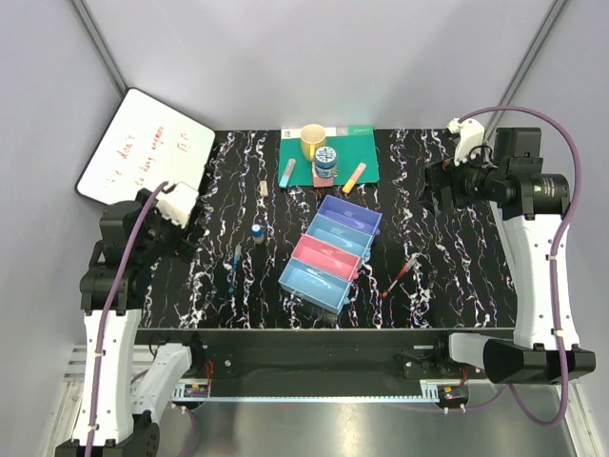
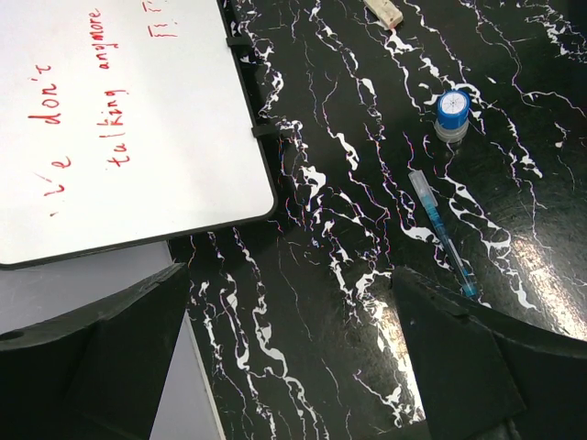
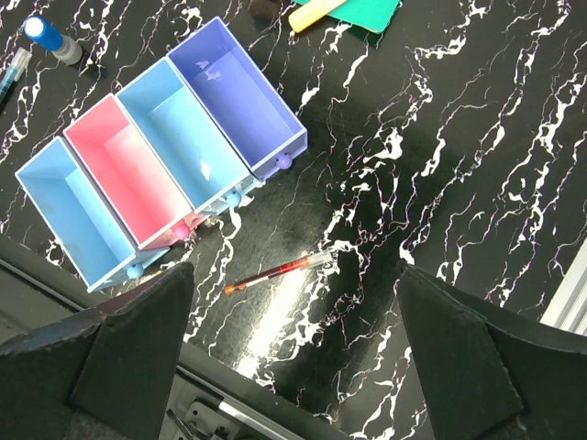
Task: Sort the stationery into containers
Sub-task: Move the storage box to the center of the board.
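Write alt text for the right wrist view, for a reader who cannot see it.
Four joined trays, light blue, pink, light blue and purple, sit seemingly empty on a black marbled table. A red pen lies beside them, framed by the open right gripper. A blue-capped bottle is at top left.

Robot lab: grey enclosure walls [image 1: 285, 57], marbled black table [image 1: 428, 276].

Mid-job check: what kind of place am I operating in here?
Probably a lab test cell, not an office: plain grey panel walls, a black marbled table, and a handwritten whiteboard.
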Robot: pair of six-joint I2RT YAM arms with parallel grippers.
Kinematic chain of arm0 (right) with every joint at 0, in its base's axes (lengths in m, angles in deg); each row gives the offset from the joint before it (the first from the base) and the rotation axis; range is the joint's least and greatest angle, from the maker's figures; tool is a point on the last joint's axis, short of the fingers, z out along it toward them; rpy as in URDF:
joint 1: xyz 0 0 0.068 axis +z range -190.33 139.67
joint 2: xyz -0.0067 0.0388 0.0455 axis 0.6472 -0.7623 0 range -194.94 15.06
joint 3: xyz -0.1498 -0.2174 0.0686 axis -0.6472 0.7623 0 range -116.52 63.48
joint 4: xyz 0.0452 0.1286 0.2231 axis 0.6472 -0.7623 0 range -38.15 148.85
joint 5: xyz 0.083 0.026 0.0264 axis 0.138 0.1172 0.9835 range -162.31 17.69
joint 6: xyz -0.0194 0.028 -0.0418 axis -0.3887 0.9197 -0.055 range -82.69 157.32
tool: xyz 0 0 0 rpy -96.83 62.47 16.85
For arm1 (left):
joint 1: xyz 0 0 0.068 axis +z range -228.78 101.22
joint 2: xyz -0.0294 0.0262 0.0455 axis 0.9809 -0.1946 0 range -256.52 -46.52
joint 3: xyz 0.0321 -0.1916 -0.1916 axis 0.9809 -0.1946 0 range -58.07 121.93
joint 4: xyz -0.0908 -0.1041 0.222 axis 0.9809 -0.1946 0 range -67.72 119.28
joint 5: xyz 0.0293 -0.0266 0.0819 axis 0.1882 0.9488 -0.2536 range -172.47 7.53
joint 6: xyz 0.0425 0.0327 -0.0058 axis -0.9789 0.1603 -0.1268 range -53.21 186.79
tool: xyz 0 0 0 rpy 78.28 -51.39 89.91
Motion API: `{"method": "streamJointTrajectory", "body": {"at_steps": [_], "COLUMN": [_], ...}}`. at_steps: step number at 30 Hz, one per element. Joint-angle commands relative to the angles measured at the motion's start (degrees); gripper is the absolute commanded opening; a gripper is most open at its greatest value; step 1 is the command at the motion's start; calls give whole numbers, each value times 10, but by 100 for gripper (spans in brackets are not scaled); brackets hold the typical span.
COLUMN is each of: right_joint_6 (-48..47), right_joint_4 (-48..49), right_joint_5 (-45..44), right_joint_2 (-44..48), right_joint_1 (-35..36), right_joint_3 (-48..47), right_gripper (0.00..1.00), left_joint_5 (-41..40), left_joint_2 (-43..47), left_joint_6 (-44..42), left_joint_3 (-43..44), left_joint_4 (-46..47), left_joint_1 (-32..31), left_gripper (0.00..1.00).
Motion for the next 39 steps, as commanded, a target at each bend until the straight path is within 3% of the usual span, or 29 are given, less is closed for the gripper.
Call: {"method": "streamJointTrajectory", "body": {"at_steps": [1, 7, 13, 16, 21, 31, 39], "right_joint_6": [-14, -174, -249, -218, -159, -138, -81], "right_joint_4": [17, -39, -29, -6, 31, 88, 138], "right_joint_5": [3, 39, -42, -72, -77, -139, -182], "right_joint_2": [18, 25, 33, 4, -106, -235, -302], "right_joint_1": [0, 8, 117, 173, 204, 334, 362], "right_joint_3": [6, 34, 68, 63, 30, 33, 38], "right_gripper": [100, 100, 100, 100, 100, 90, 84], "left_joint_5": [12, 14, 16, 21, 27, 16, 13], "left_joint_2": [8, 9, 5, -4, -13, -12, -13], "left_joint_6": [10, 13, 8, 7, 14, -11, -33], "left_joint_3": [-1, -5, -10, -7, 4, -7, -2], "left_joint_4": [29, 31, 32, 33, 32, 33, 34], "left_joint_1": [1, 1, 1, 1, 1, 1, 1], "left_gripper": [99, 99, 99, 99, 99, 99, 99]}}
